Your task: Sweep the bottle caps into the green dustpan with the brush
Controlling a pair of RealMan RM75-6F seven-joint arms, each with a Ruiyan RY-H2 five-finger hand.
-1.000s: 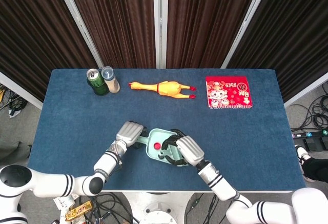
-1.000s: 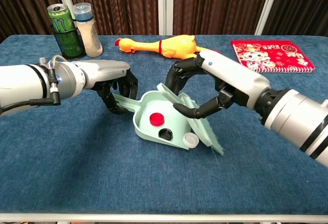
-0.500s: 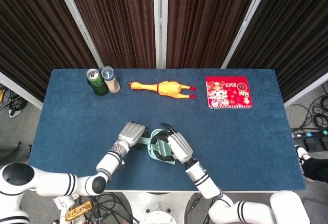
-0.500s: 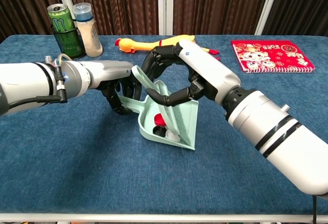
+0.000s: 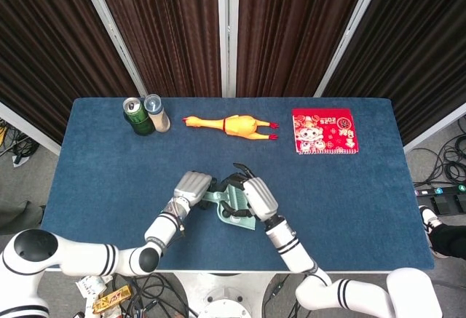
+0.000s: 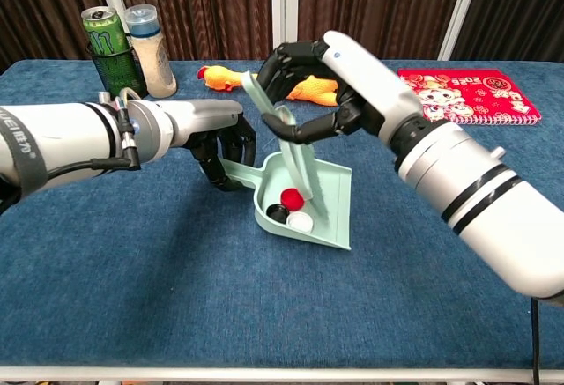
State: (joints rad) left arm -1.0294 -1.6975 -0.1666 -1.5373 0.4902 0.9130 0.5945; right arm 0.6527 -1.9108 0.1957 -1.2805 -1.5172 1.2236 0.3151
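On blue bench [image 6: 106,297], our left hand [image 6: 225,143] grips the dustpan [image 6: 328,218] handle; right hand [image 6: 308,81] clasps the brush [image 6: 295,160]; caps [image 6: 291,209] lie inside.

A robot test lab: a blue-covered table [image 5: 102,165] stands before dark curtains [image 5: 167,27] on metal frames, with loose cables [image 5: 448,161] on the grey floor.
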